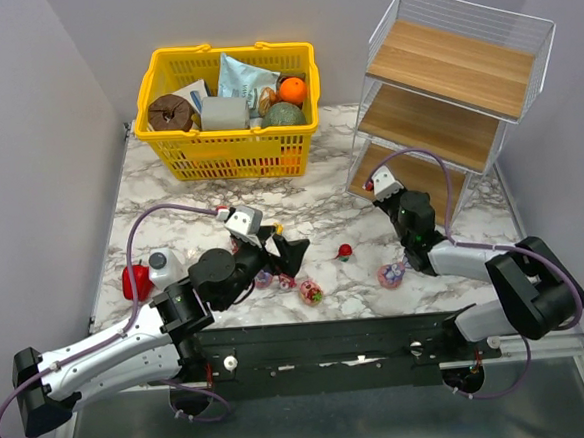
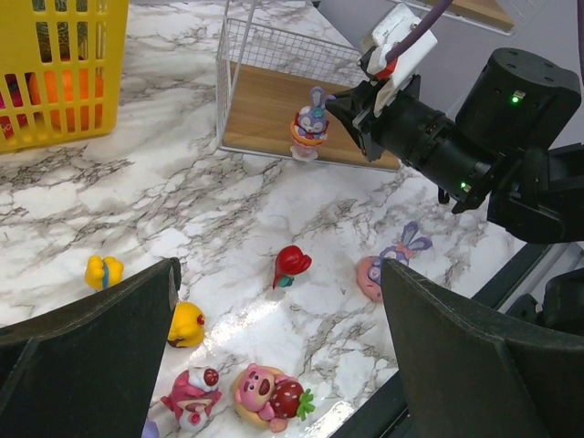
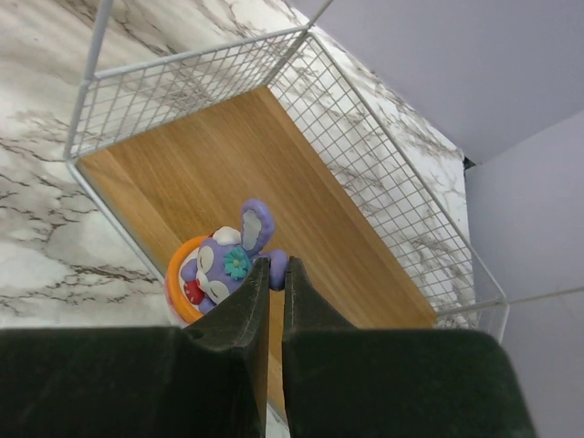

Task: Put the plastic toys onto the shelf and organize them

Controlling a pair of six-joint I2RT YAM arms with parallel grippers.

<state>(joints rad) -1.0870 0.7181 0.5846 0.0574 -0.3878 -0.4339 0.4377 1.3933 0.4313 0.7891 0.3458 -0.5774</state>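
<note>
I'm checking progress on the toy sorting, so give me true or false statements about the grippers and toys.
1. The right gripper pinches a purple bunny figurine in an orange cup at the white wire shelf's bottom wooden board. True.
2. The left gripper holds a toy. False: its jaws stand open and empty.
3. A small red plastic toy lies on the marble table. True.
4. The yellow plastic basket stands right of the shelf. False: left.
</note>
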